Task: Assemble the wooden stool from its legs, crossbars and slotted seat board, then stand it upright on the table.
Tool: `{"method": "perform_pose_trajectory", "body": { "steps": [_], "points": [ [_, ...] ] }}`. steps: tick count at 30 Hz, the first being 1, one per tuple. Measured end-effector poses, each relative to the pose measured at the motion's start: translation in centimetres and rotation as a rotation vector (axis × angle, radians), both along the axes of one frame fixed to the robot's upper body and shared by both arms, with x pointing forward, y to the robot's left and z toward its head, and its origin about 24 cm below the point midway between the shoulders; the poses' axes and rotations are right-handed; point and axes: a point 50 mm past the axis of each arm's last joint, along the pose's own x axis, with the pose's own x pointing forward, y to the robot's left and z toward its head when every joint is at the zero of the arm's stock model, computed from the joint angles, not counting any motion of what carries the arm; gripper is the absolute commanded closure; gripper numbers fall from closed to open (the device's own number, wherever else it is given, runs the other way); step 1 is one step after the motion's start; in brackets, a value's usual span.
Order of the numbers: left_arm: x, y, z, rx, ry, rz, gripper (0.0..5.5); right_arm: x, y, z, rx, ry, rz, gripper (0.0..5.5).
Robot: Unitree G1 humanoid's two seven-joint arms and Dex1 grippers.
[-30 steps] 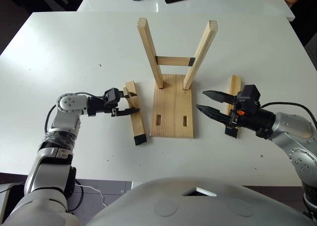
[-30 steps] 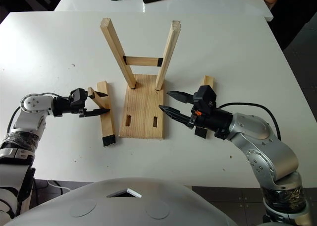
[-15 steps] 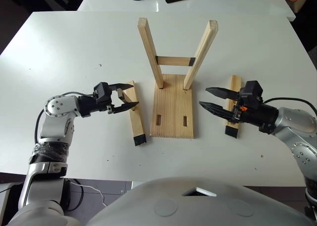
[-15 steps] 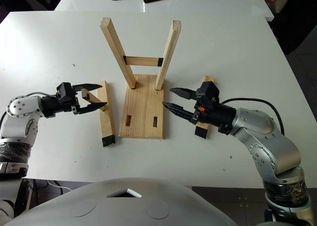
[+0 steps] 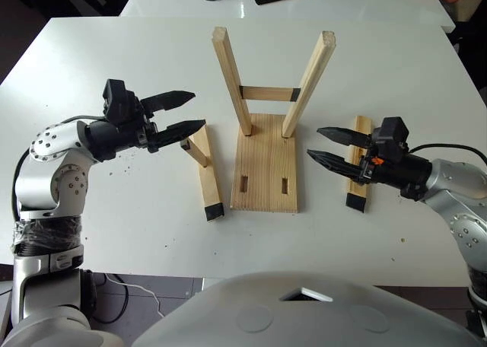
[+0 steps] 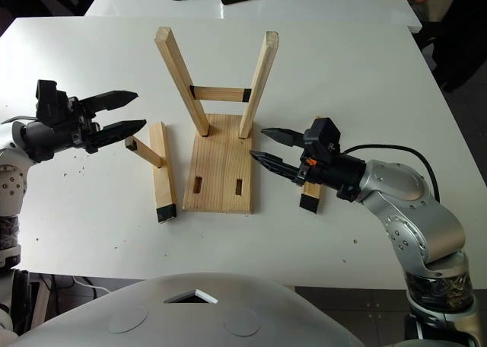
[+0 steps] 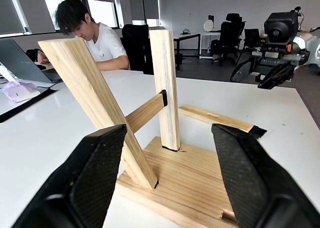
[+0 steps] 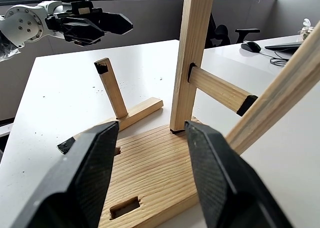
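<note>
Assembly is sitting approx. half done: seat board (image 5: 262,164) is lying flat on tabletop (image 5: 114,58) w/ two legs (image 5: 231,81) + crossbar (image 5: 266,93) standing in its far slots, near slots (image 5: 243,183) empty. Left jaws are hovering wide open, holding nothing, above tabletop just beside left loose leg (image 5: 207,176) w/ its stub crossbar (image 5: 194,151). Right jaws are gaping too, empty, over right loose leg (image 5: 356,191). Step in hand, prob.: drawing left gripper up and away from left loose leg. Next move is calling for lowering onto a leg, closing, then seating it in a near slot.
</note>
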Motion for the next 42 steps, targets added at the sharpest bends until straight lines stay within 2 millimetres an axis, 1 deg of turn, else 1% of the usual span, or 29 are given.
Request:
{"method": "perform_pose_trajectory", "body": {
  "steps": [7,10,12,15,16,17,19,21,22,23,25,28,32,33,35,38,39,40,41,42],
  "points": [
    [0.6,-0.8,1.1,-0.038,0.001,0.016,2.78,0.0,0.1,-0.1,0.006,0.002,0.002,3.08],
    [0.6,-0.9,2.8,-0.148,0.003,-0.004,2.78,0.0,0.2,-0.1,0.010,0.002,0.000,3.08],
    [0.8,-0.8,4.8,-0.217,-0.030,-0.012,2.78,0.0,0.2,-0.1,0.014,0.002,-0.004,3.08],
    [0.8,-1.1,6.3,-0.270,-0.051,-0.031,2.78,-0.1,0.3,-0.1,0.019,0.000,-0.006,3.08],
    [0.7,-1.3,6.4,-0.276,-0.055,-0.041,2.78,-0.1,0.4,-0.2,0.021,0.001,-0.005,3.08],
    [0.7,-1.6,6.3,-0.282,-0.051,-0.047,2.78,-0.1,0.4,-0.2,0.023,0.004,-0.004,3.08],
    [0.9,-2.3,5.2,-0.286,-0.019,-0.050,2.78,-0.1,0.6,-0.3,0.026,0.009,0.000,3.08],
    [0.8,-3.4,1.1,-0.217,0.073,-0.024,2.78,-0.2,0.9,-0.6,0.032,0.019,0.008,3.08],
    [0.4,-3.8,-1.9,-0.174,0.156,-0.015,2.78,-0.2,1.0,-0.6,0.035,0.020,0.006,3.08],
    [0.1,-4.1,-3.1,-0.179,0.153,-0.019,2.78,-0.2,1.0,-0.7,0.036,0.023,0.003,3.08],
    [0.3,-4.0,-3.5,-0.152,0.114,-0.022,2.78,-0.2,1.1,-0.7,0.040,0.023,0.008,3.08],
    [0.9,-4.0,-3.5,-0.158,0.095,-0.011,2.78,-0.2,1.1,-0.7,0.040,0.025,0.008,3.08],
    [1.4,-4.0,-2.8,-0.203,0.127,-0.004,2.78,-0.2,1.1,-0.8,0.041,0.028,0.001,3.08],
    [1.5,-4.0,-2.3,-0.227,0.133,-0.005,2.78,-0.3,1.1,-0.8,0.044,0.030,-0.002,3.08],
    [1.4,-4.2,-0.2,-0.273,0.090,-0.026,2.78,-0.4,1.1,-1.0,0.049,0.037,-0.007,3.08],
    [0.6,-5.0,5.1,-0.331,-0.044,-0.116,2.78,-0.6,1.1,-1.2,0.053,0.045,-0.019,3.08],
    [0.1,-5.3,5.9,-0.336,-0.065,-0.146,2.78,-0.6,1.1,-1.2,0.054,0.045,-0.022,3.08],
    [-0.4,-5.5,6.2,-0.323,-0.065,-0.172,2.78,-0.6,1.1,-1.2,0.055,0.043,-0.024,3.08],
    [-1.4,-5.9,5.9,-0.258,-0.051,-0.211,2.78,-0.6,1.1,-1.1,0.057,0.040,-0.029,3.08],
    [-2.2,-6.2,5.0,-0.198,-0.013,-0.236,2.78,-0.7,1.1,-1.1,0.058,0.038,-0.031,3.08]
  ]
}}
